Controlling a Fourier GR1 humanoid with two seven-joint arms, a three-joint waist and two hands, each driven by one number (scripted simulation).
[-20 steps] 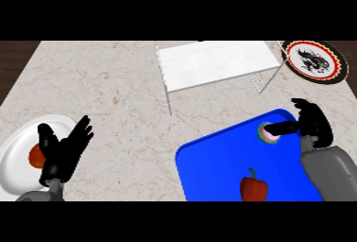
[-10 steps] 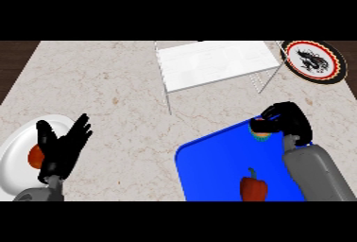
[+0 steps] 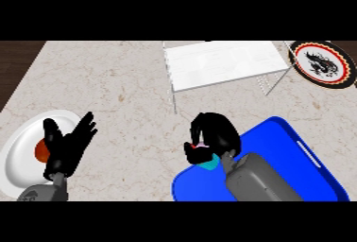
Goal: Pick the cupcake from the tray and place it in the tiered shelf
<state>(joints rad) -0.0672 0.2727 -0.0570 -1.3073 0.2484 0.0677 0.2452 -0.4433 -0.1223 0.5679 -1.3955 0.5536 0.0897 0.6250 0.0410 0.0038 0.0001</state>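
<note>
Fingers (image 3: pixel 209 127) of the right hand (image 3: pixel 215 137) are curled round the cupcake (image 3: pixel 203 158), held over the far-left corner of the blue tray (image 3: pixel 307 156).

Going big to small: marble counter (image 3: pixel 125 85) underneath it all, white tiered shelf (image 3: pixel 223 64) at the back, tray front right, white plate (image 3: pixel 17 156) at the left edge with something red-orange on it, a dragon plate (image 3: pixel 322 63) at the far right. Left hand (image 3: pixel 66 146) sits over the white plate with fingers straight, nothing in it. Only a bit of the cupcake's pink top and teal wrapper peeks out.
</note>
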